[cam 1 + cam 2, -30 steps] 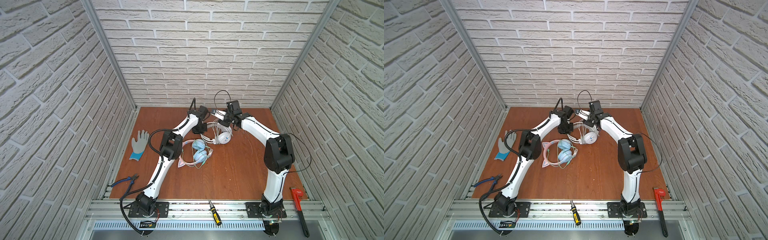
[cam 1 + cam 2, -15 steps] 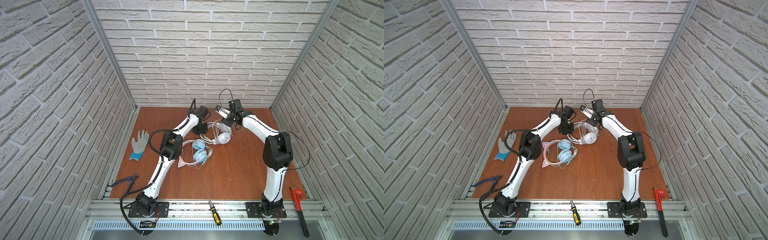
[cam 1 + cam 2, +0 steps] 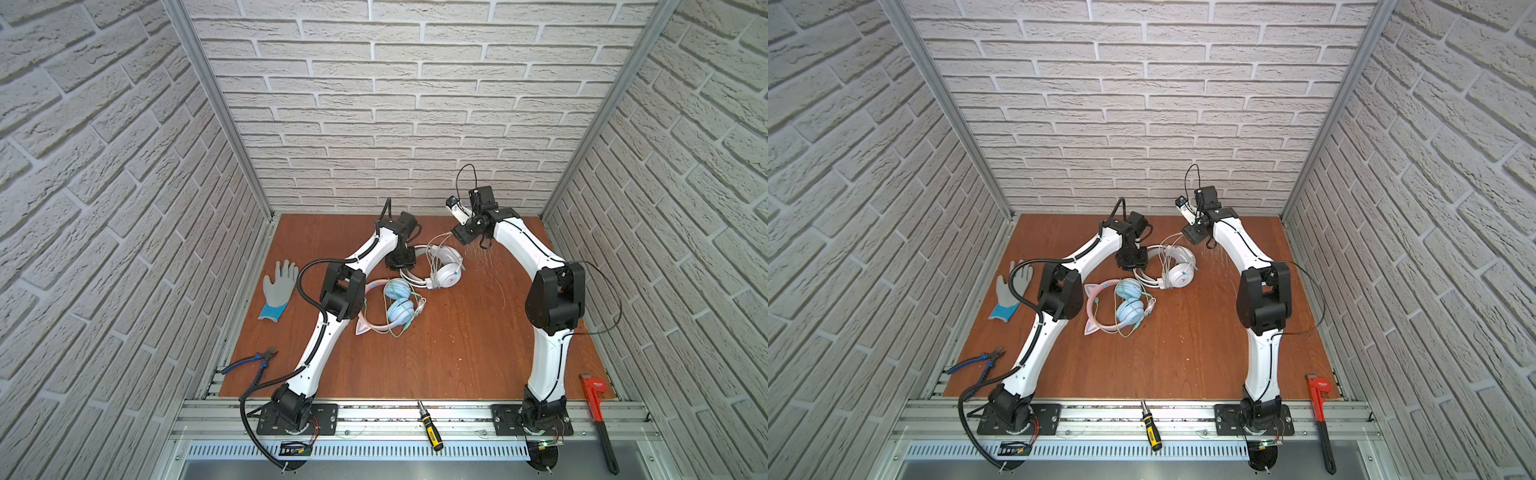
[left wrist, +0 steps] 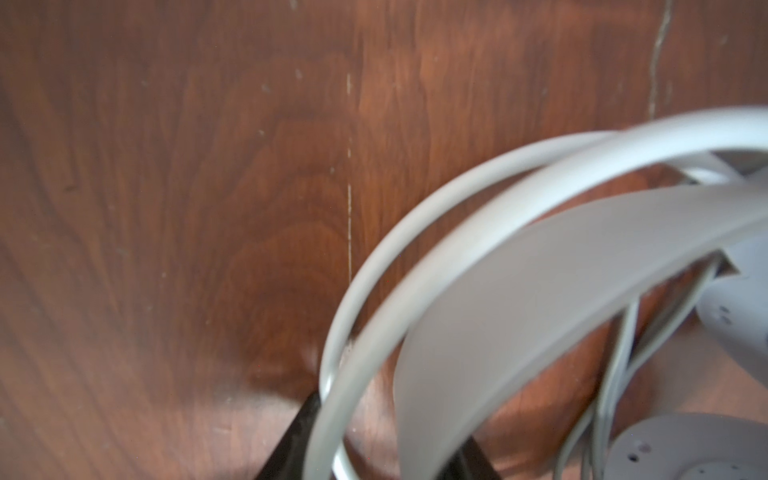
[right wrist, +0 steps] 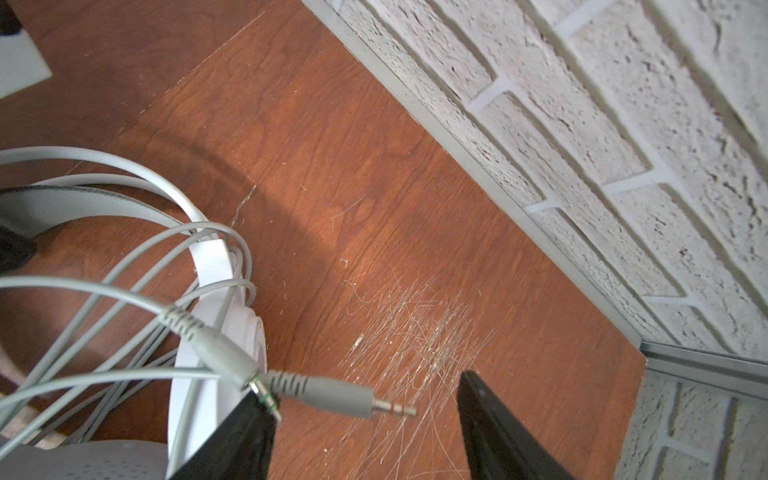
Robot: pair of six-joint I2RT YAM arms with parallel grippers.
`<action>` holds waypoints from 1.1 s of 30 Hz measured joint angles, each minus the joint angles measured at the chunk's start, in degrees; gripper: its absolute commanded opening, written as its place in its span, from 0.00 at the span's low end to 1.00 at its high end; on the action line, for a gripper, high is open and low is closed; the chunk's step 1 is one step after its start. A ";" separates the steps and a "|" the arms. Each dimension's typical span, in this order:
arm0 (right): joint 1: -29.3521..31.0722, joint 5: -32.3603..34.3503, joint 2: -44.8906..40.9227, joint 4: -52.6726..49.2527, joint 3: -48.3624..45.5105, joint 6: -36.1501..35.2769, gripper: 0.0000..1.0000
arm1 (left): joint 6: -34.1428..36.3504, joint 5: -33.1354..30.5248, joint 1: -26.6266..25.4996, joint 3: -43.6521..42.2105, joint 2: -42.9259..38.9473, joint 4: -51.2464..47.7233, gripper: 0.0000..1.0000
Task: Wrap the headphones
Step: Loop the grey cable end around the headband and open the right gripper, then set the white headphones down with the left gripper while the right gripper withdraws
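The white headphones (image 3: 448, 271) lie toward the back of the tabletop (image 3: 457, 353), cups side by side, their white cable (image 5: 124, 291) looped loosely over band and cups. The left claw (image 4: 374, 453) points down at the arc of their headband (image 4: 540, 291), on the side away from the cups. It has one dark finger on each side, so the band runs through the gap. The jaws stand partly apart, but the wrist view is blurred and I cannot tell whether the pads press the band or merely flank it. The right claw (image 5: 361, 386) hangs just beside the same pair, on the side toward the back wall and clear of the wood, its jaws wide and gripping nothing. Two grey jack plugs (image 5: 332, 392) at the cable's end show in that gap, one tip touching a finger (image 5: 241, 436), the other free between them. The pink cat-ear headphones (image 3: 398, 309) rest nearer the front, apart from both claws, just beside the left arm's elbow, green cable (image 3: 405, 328) draped around the light-blue cups
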 measured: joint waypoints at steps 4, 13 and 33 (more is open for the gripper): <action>-1.29 -0.28 3.74 -3.80 2.91 3.13 0.70 | -0.04 0.20 0.00 0.04 0.00 -0.20 0.52; -3.21 -1.81 10.54 -11.15 11.32 6.67 0.70 | -0.37 0.20 -0.04 0.35 -0.04 -0.52 0.71; -3.30 -13.90 1.99 -3.17 -2.32 6.25 0.70 | -0.15 0.17 0.35 0.33 -8.09 0.04 0.82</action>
